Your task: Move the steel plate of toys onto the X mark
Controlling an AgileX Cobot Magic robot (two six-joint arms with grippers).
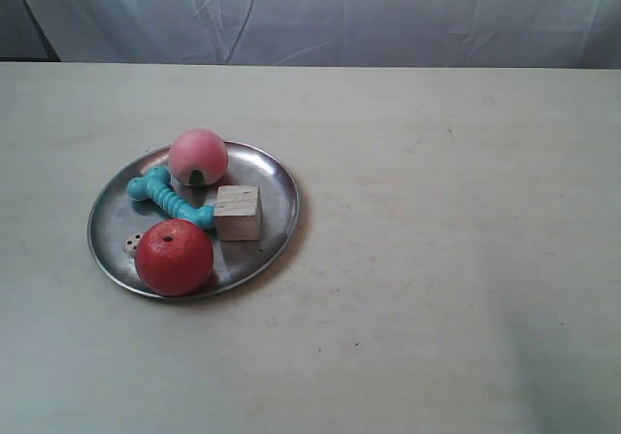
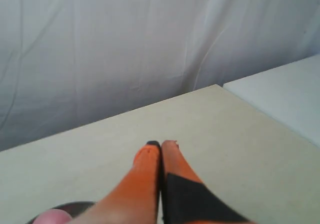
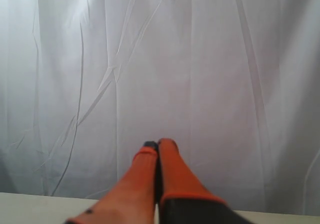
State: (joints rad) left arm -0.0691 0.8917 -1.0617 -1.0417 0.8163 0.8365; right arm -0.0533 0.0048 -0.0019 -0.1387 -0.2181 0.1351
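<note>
Plate [image 1: 277, 177] sits left of bench centre; both jaws closed, empty. Grip bare rim, slide level; X not visible.

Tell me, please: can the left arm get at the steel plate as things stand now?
Probably yes. In the left wrist view the left gripper is shut, empty and off the table, with the steel plate far below it, ahead and to the left. Nothing lies between them, and the plate's rim is unobstructed.
</note>
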